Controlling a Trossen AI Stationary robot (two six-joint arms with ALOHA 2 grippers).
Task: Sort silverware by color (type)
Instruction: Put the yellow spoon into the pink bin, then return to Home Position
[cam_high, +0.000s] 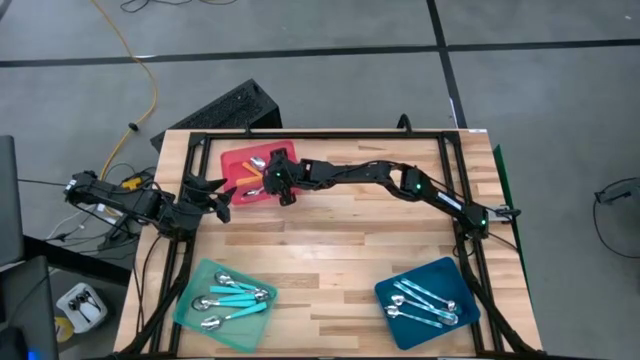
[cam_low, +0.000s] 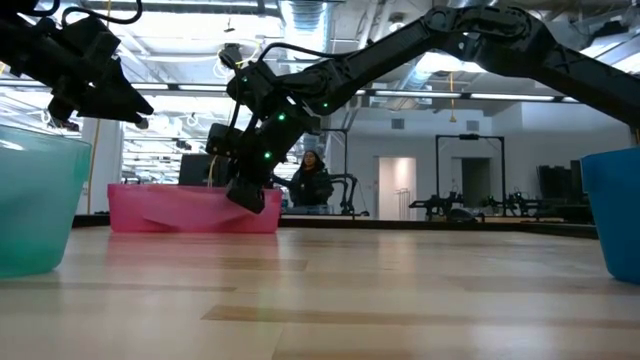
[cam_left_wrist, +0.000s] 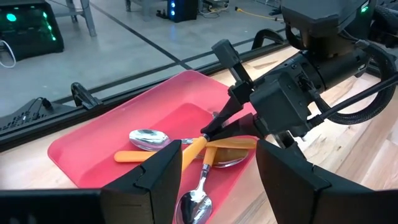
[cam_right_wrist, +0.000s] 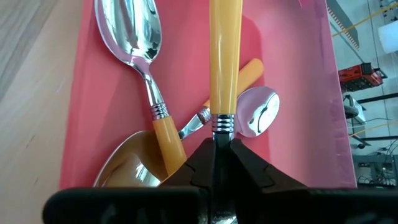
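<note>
A red tray (cam_high: 238, 160) at the table's far left holds orange-handled spoons (cam_right_wrist: 134, 37). My right gripper (cam_right_wrist: 219, 146) reaches over this tray from the right and is shut on one orange-handled spoon (cam_right_wrist: 224, 56). My left gripper (cam_high: 220, 196) hovers open just left of the tray, touching nothing. In its wrist view its own fingers (cam_left_wrist: 165, 171) frame the tray. Turquoise-handled spoons lie in a mint-green tray (cam_high: 192, 312) at the near left. Pale-blue-handled spoons lie in a dark-blue tray (cam_high: 455, 272) at the near right. My right gripper pinches the spoon's metal neck (cam_right_wrist: 222, 127) between its two fingers, right beside the ringed collar where the orange handle begins. The fingers slant down from the table's right side, and the handle (cam_left_wrist: 233, 143) runs straight on ahead of them over the tray. The fingers hide the bowl.
The red tray's rim (cam_low: 190, 212) stands below the right gripper (cam_low: 250, 195). Black frame rails (cam_high: 330, 136) run along the table's far edge and down both sides. Bare wood (cam_high: 340, 250) lies between the three trays. A person (cam_low: 312, 180) sits in the room beyond the table.
</note>
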